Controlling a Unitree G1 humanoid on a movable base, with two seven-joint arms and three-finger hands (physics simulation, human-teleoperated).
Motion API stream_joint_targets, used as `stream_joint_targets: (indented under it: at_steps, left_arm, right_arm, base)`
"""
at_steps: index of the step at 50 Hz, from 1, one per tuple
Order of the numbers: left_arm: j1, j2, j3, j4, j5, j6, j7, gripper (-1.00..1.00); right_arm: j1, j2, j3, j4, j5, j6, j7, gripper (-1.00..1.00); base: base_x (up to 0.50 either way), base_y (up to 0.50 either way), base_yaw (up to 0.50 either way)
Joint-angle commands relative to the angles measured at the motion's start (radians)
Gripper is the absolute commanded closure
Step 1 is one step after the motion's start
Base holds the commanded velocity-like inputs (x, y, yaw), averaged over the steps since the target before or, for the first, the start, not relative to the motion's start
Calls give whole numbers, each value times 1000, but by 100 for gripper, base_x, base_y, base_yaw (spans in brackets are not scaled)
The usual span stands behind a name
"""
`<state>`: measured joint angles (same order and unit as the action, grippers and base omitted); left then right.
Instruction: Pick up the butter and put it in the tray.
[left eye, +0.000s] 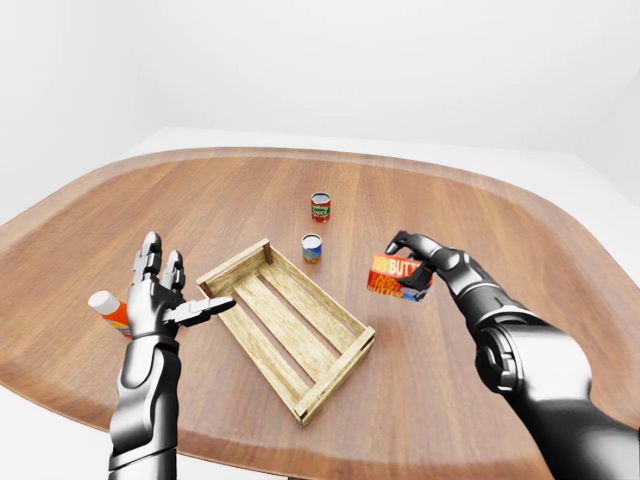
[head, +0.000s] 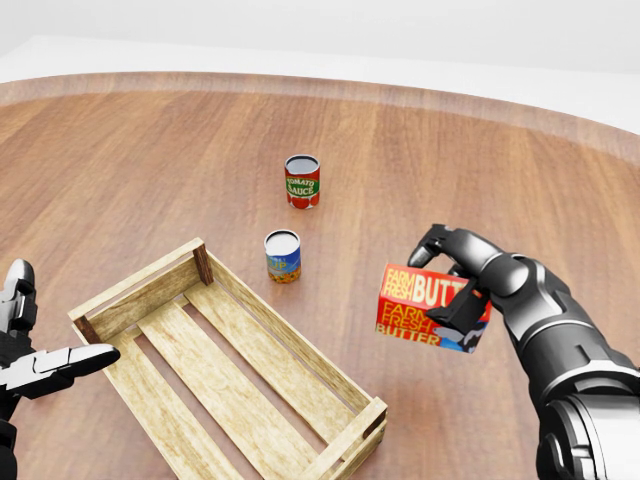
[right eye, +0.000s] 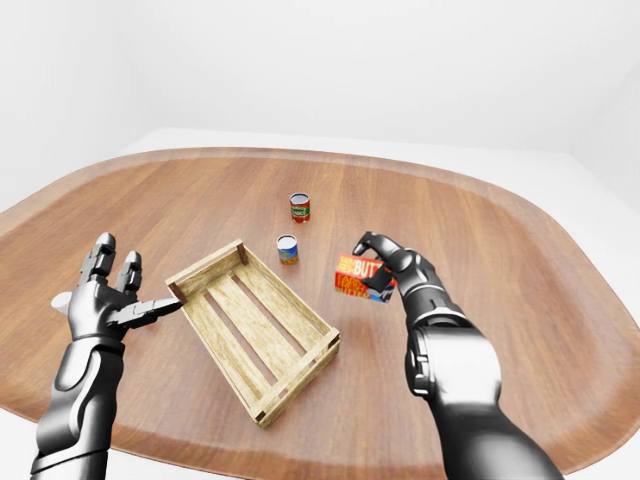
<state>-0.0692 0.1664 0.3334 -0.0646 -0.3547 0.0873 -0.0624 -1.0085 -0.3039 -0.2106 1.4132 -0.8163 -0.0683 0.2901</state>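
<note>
While the left hand (left eye: 160, 295) is waiting with fingers spread beside the tray (head: 150, 285), the right hand (head: 462, 290) is clamping the butter (head: 425, 307) above the desk (head: 450, 170), just right of the tray, ready for carrying it over.

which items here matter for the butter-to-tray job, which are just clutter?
Job:
- butter box, held in the right hand, off the table
- wooden tray, nothing in it
- left hand, open beside the tray

Clutter:
- tomato sauce can
- blue-labelled can
- white-capped orange bottle, partly hidden behind the left hand in the left-eye view
</note>
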Motion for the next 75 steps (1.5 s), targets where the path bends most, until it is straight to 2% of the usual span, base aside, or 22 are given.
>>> stream_joint_targets:
  at_steps: [1,24,51,75]
  left_arm:
    - [2,-1,0,-2,0,0,0,-100]
    - [1,-1,1,-1,-2,0,0,-100]
    - [2,-1,1,-3,-2,0,-1,-100]
    - [-3,2,-1,-16,-3,0,6,-100]
  right_arm:
    - [-61,24,-19,-21,-17,-19,81,100]
    - [-90,128,0,-17,-106,-19,226,100]
    - [-162,156,26,-19,-97,-19,259,100]
    - [-118,250,29,-13,-176,-19,328,100]
  base:
    - [0,0,0]
    - [0,0,0]
    - [0,0,0]
    - [0,0,0]
